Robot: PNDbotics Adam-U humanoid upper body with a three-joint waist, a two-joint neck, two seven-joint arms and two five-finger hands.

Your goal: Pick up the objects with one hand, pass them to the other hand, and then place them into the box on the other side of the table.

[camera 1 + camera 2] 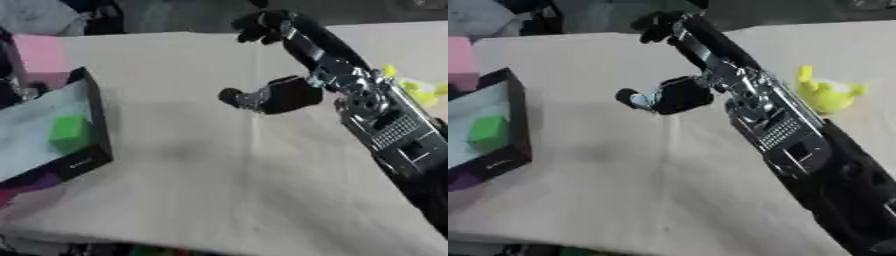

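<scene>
Left hand partly in view at the left edge; right hand (677, 31) reaching from the right edge toward the far edge of the tan tabletop (227, 190), fingers curled, nothing visibly held. Thumb (636, 97) jutting leftward above mid-table. Yellow plush toy (826, 94) lying by the right edge, beside the forearm. Green block (70, 132) resting inside the black-rimmed box (98, 120) at the left edge. Pink block (42, 56) near the far-left corner.

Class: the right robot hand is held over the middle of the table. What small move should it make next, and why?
Probably swing back right toward the yellow toy. The right robot hand looks empty, a green block already lies in the box, and the toy sits outside on the table.
</scene>
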